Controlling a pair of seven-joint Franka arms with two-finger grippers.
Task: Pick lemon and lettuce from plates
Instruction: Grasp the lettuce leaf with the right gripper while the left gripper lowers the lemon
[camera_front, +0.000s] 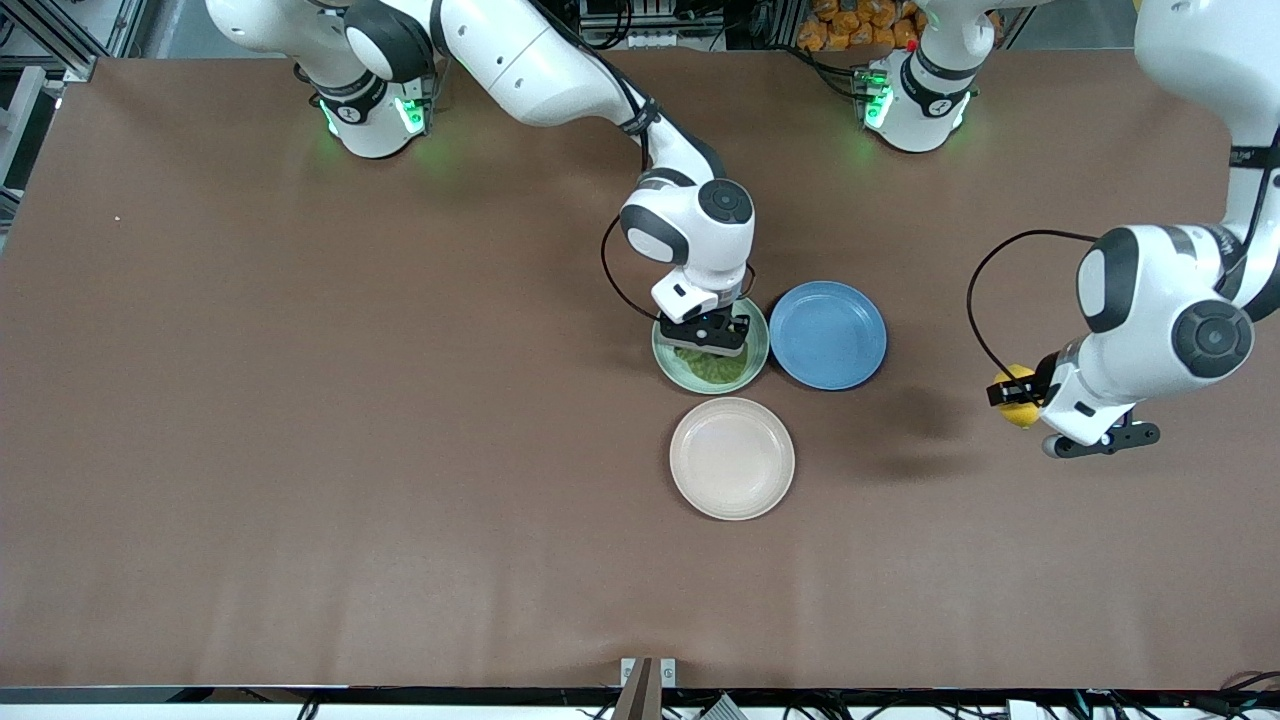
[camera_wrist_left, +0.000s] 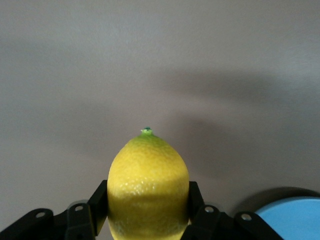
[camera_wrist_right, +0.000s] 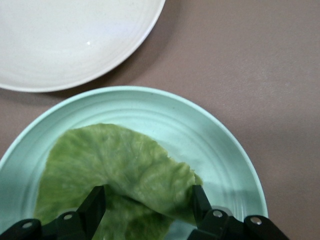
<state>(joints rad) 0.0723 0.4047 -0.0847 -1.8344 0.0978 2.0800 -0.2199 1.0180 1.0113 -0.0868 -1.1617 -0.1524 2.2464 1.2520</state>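
Note:
My left gripper (camera_front: 1012, 392) is shut on the yellow lemon (camera_front: 1020, 404) and holds it in the air over bare table toward the left arm's end. In the left wrist view the lemon (camera_wrist_left: 148, 185) fills the space between the fingers (camera_wrist_left: 98, 200). My right gripper (camera_front: 706, 346) is down in the mint green plate (camera_front: 762, 350), open, with its fingers (camera_wrist_right: 95, 202) on either side of the green lettuce (camera_wrist_right: 115, 160), which lies on that plate (camera_wrist_right: 215, 140). The lettuce (camera_front: 714, 369) shows just below the gripper in the front view. The beige plate (camera_front: 732, 458) is empty.
An empty blue plate (camera_front: 828, 334) sits beside the mint plate toward the left arm's end; its rim also shows in the left wrist view (camera_wrist_left: 295, 220). The beige plate (camera_wrist_right: 75, 35) lies nearer the front camera than the mint plate. Brown table surrounds them.

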